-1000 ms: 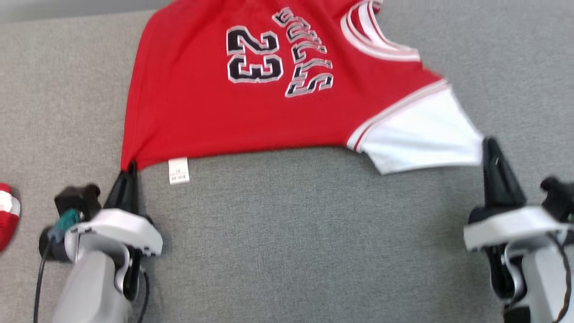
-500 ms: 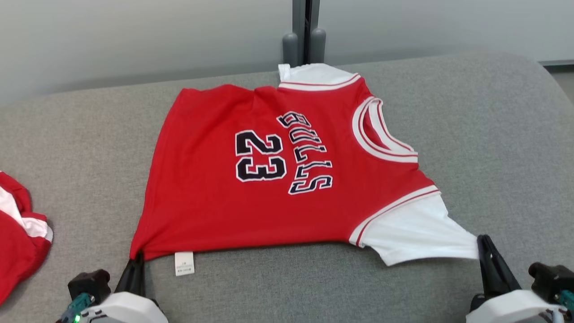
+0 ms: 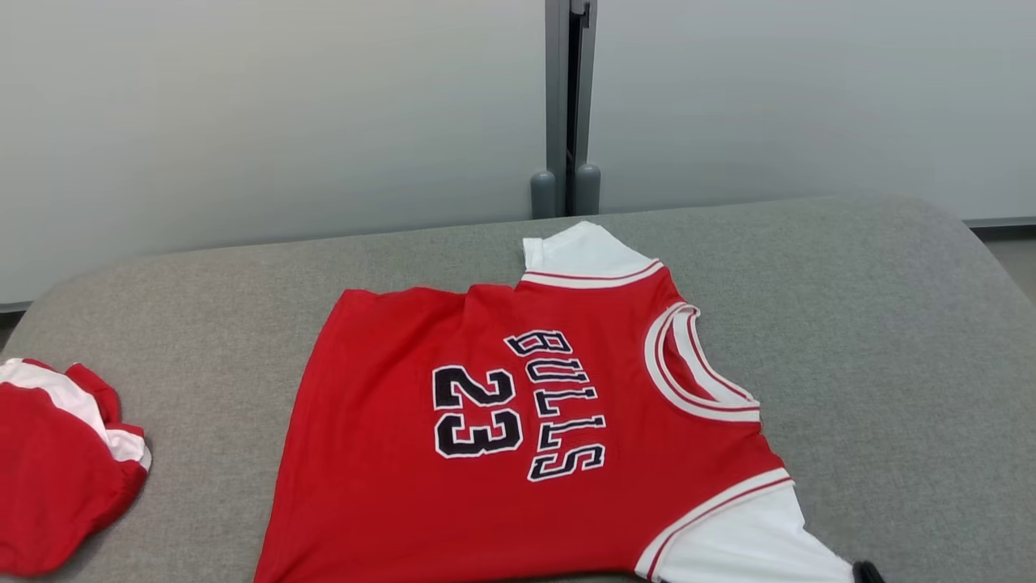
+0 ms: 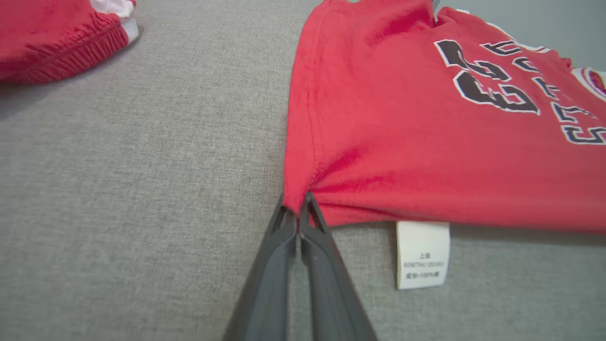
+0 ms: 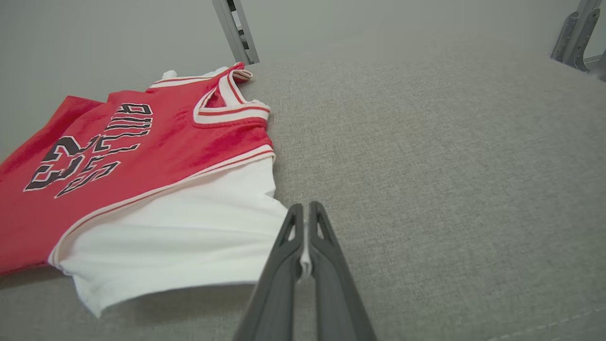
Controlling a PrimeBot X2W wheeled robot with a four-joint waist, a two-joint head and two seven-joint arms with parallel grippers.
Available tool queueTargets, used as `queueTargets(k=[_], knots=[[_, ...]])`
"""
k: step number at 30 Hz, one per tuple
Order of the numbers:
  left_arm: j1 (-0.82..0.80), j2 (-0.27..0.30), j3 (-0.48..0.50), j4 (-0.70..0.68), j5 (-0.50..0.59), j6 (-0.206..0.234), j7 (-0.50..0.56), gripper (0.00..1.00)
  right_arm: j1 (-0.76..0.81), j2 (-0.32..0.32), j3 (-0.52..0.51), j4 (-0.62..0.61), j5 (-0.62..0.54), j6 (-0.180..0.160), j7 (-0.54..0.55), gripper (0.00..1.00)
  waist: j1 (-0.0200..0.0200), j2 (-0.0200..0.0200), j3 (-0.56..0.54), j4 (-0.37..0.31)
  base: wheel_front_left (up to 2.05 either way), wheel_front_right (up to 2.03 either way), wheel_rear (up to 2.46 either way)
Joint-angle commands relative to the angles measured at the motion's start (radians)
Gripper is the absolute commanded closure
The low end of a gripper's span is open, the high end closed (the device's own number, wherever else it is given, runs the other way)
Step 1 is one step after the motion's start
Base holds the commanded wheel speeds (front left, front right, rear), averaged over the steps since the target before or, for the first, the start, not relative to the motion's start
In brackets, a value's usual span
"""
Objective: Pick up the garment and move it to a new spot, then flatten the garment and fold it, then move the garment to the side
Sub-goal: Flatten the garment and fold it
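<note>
The garment is a red jersey with white sleeves and black "23" lettering, spread face up on the grey cushioned surface. In the left wrist view my left gripper is shut on the red hem corner of the garment, beside a white care label. In the right wrist view my right gripper is shut on the tip of the near white sleeve, and a sliver of white cloth shows between its fingers. Just the dark tip of the right gripper shows at the bottom edge of the head view.
A second bunched red and white garment lies at the left edge of the surface. A pale wall with a grey metal post stands behind. Bare grey cushion extends to the right of the jersey.
The head camera has tilted upward, so the jersey and both grippers slid down the picture and the wall came into view. Both grippers stay shut on the jersey's near corners.
</note>
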Motion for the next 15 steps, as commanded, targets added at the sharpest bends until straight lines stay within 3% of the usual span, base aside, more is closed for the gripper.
queueTargets(k=[1, 7, 15], knots=[[0.012, 0.01, 0.003, -0.006, -0.005, 0.003, 0.0, 1.0, 0.02, -0.015, 0.001, -0.003, 0.004, -0.001, -0.005, 1.0, 0.0, 0.0, -0.015, 0.013, 0.0, 0.0, 0.0], [0.05, 0.01, -0.012, -0.071, -0.002, 0.0, 0.0, 1.0, 0.06, -0.033, -0.004, -0.045, 0.017, -0.001, -0.005, 1.0, 0.0, 0.0, -0.017, 0.028, 0.0, 0.0, 0.0], [-0.062, 0.008, -0.047, -0.176, 0.012, -0.01, 0.0, 1.0, -0.114, -0.048, -0.005, -0.107, -0.005, -0.001, -0.005, 1.0, 0.0, 0.0, 0.039, 0.038, 0.0, 0.0, 0.0]])
